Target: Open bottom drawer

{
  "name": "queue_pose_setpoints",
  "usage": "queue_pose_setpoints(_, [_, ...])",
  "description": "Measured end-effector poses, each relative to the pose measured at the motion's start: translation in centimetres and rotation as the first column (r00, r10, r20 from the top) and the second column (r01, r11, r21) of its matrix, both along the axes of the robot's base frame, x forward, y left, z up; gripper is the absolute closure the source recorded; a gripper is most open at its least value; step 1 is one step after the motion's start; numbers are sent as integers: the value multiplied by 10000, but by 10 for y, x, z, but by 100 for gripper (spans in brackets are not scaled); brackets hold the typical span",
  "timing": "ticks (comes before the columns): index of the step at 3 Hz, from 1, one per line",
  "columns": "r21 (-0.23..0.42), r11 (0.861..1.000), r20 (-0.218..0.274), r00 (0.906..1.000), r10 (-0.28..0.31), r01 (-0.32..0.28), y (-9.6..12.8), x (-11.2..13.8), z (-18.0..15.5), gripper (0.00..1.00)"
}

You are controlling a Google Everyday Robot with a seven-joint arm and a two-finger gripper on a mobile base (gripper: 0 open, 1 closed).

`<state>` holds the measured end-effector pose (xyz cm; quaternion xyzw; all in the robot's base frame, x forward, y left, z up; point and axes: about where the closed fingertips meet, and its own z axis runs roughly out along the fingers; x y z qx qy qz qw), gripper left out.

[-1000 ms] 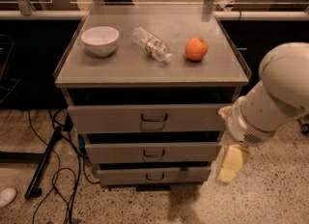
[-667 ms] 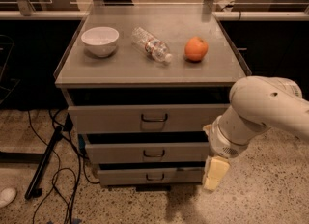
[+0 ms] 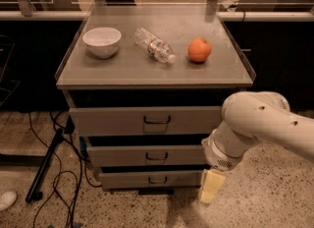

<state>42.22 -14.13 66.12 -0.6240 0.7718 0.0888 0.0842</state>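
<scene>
Bottom drawer (image 3: 127, 179) is sitting lowest of three, its front showing under the middle drawer (image 3: 122, 156), with the loop handle (image 3: 157, 179) at its centre. Gripper (image 3: 212, 186) is hanging tip-down at the right end of that front, well right of the handle and well above the floor (image 3: 265, 202). Whether it is spread or closed: cannot tell. Contact with the front: cannot tell.

Versus 0.7 s ago: gripper is sitting lower and slightly further left, and the arm (image 3: 255, 121) is dropping with it. Drawer front is showing no change.
</scene>
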Motion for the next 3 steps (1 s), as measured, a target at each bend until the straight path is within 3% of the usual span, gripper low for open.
queue_pose_setpoints(1, [173,9998,-396,9992,-88,95,11,-6,-41,0])
queue_pose_setpoints(2, [630,9980,-897,9960,-47,104,32,2,-115,0])
queue_pose_setpoints(3, [600,9981,-910,9958,-54,109,32,-3,-117,0])
